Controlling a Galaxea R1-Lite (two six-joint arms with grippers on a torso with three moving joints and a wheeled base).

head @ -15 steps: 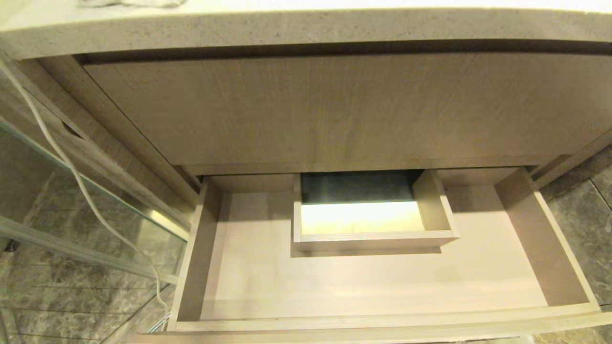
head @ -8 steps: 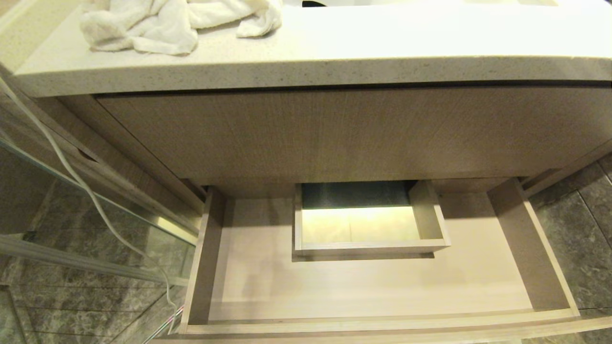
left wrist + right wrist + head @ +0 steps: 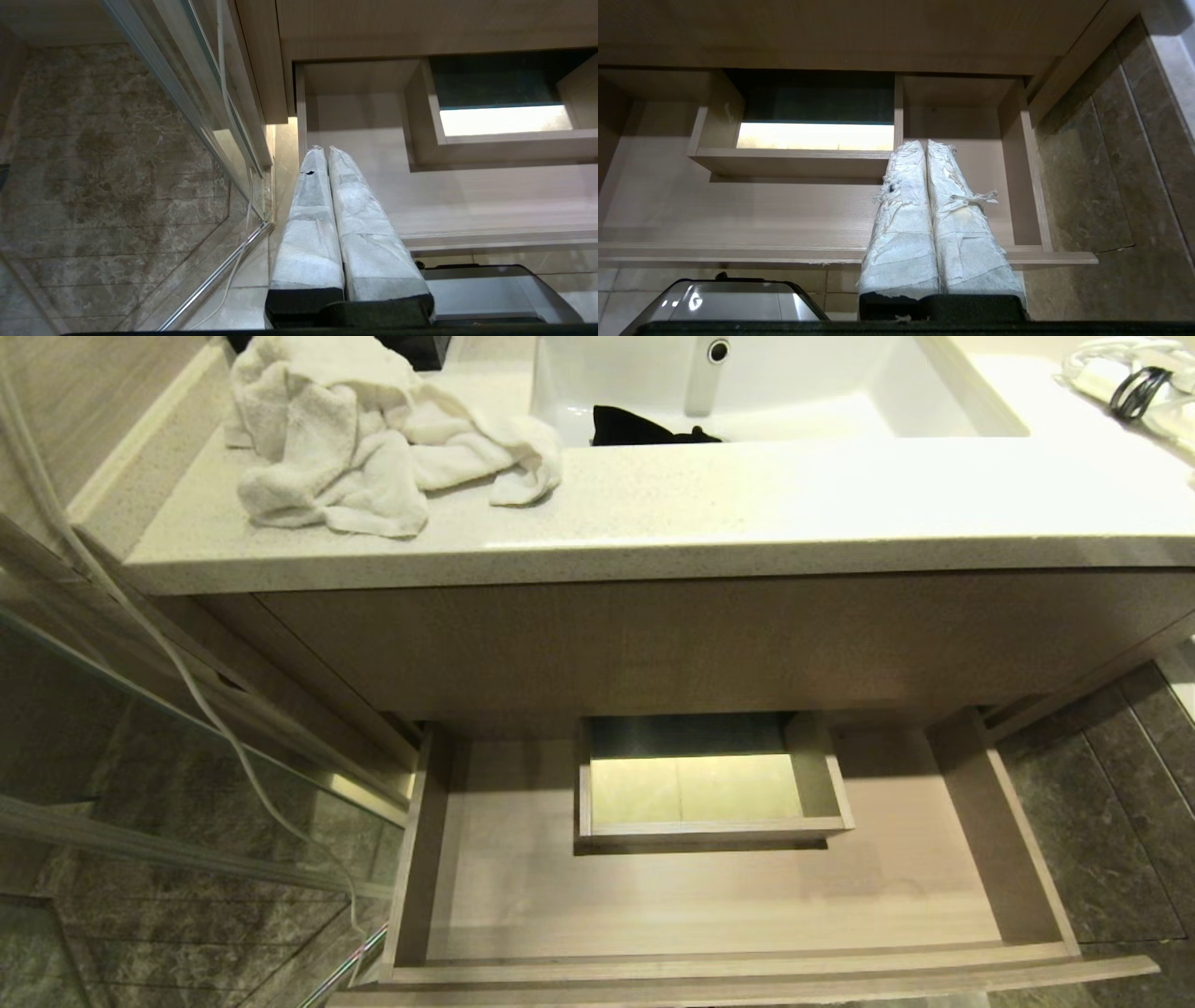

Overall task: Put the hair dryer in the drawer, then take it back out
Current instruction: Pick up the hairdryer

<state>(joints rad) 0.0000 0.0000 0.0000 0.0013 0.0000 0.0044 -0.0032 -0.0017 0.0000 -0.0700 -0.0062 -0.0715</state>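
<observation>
Both the left gripper (image 3: 324,151) and right gripper (image 3: 924,145) hang closed and empty before the open drawer (image 3: 709,896). The hair dryer (image 3: 1134,383) sits far right on the counter (image 3: 747,504). The right gripper should open wide and take it by the barrel, clear of the cord.

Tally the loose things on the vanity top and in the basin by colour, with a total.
White: 2 - crumpled towel; hair dryer, top right, with its black-banded cord
Black: 2 - dark item in the sink; black box behind the towel, top left
Total: 4
The open drawer holds none.
</observation>
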